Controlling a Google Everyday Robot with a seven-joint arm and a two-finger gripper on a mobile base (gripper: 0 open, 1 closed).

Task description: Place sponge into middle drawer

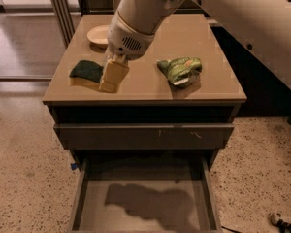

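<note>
The sponge (86, 74), yellow foam with a dark green top, is held over the left part of the cabinet top (145, 42). My gripper (113, 76) hangs down from the white arm and sits right at the sponge's right end, holding it above the cabinet top. The middle drawer (143, 200) is pulled open at the bottom of the view; its flat floor is bare, with the arm's shadow on it.
A green-and-white snack bag (180, 70) lies on the right part of the top. A pale bowl (100, 34) stands at the back left. A shut drawer front (145, 135) with pale scratches sits above the open drawer. Speckled floor surrounds the cabinet.
</note>
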